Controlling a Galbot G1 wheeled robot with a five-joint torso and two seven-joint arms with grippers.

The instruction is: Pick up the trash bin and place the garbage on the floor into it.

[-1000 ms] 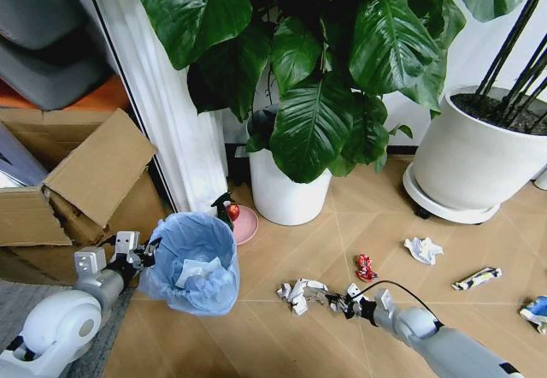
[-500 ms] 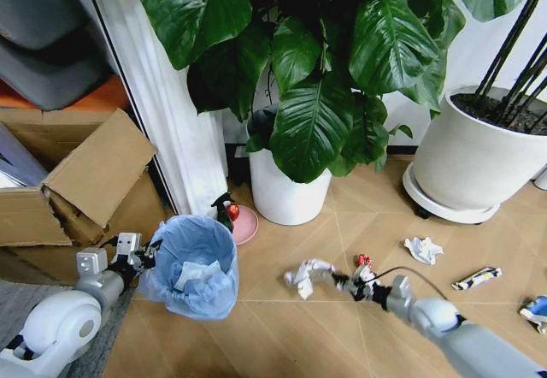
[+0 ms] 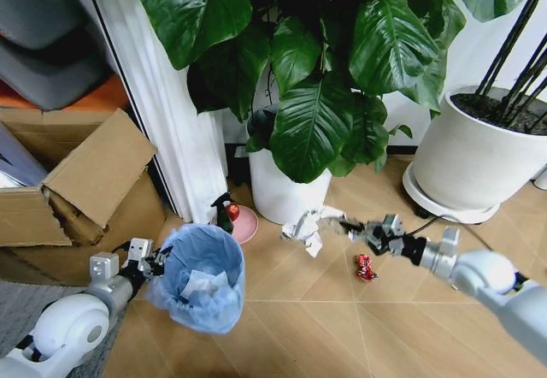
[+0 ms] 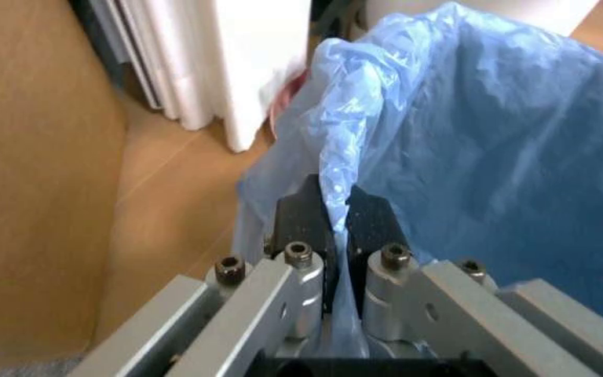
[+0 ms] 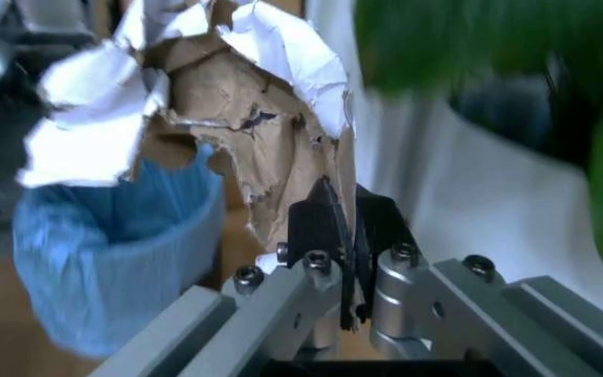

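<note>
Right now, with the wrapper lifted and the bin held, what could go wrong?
The right gripper pinches only an edge of the crumpled white-and-brown paper wrapper, which hangs beside the small round bin with the light-blue bag, not above it; it may slip out and fall short. The left gripper clamps mostly the thin bag liner, which could tear or pull loose.

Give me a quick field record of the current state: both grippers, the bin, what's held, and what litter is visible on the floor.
left gripper: shut on the trash bin's blue bag rim
trash bin: beside the cardboard box, white litter already inside
right gripper: shut on the crumpled wrapper, raised above the floor
crumpled wrapper: in the air, between the white plant pot and the bin, not over the bin yet
floor litter: small crumpled red wrapper lying below the right arm
</note>
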